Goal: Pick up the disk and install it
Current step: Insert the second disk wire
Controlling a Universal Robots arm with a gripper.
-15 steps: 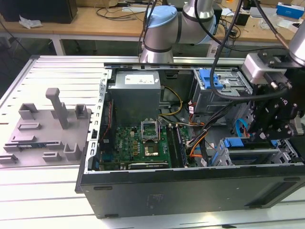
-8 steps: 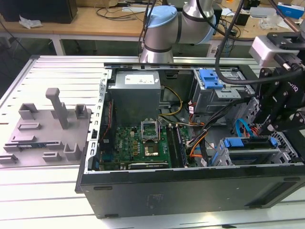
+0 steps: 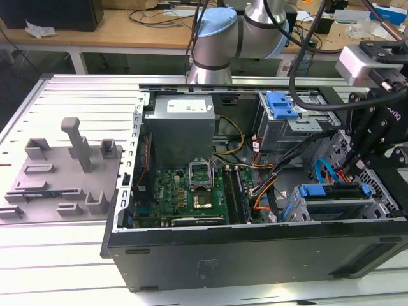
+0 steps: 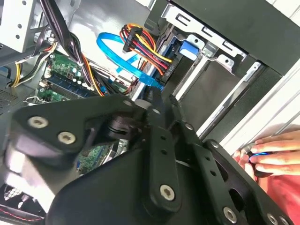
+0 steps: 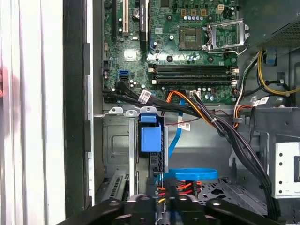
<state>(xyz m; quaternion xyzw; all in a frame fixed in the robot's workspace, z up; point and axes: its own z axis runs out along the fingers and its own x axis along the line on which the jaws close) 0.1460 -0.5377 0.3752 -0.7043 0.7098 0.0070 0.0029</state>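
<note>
- Disk [image 5: 151,138], in its blue bracket, stands on edge in the drive cage [image 5: 117,150] beside the motherboard [image 5: 187,42], apparently partly seated.
- Tool [image 5: 163,193] sits right at the disk's outer end; whether it grips the disk I cannot tell.
- Risk: the blue cable [image 5: 190,174] loops just beside the disk, away from the motherboard, with the wire bundle [image 5: 211,122] close by. Either could snag or get pinched.
- Risk: a tilted disk could jam in the cage rails.
- A person's hand [image 4: 272,154] rests outside the case wall and could be struck.
- Writing: the power supply's white sticker [image 3: 185,104], beyond the motherboard, carries unreadable print.
</note>
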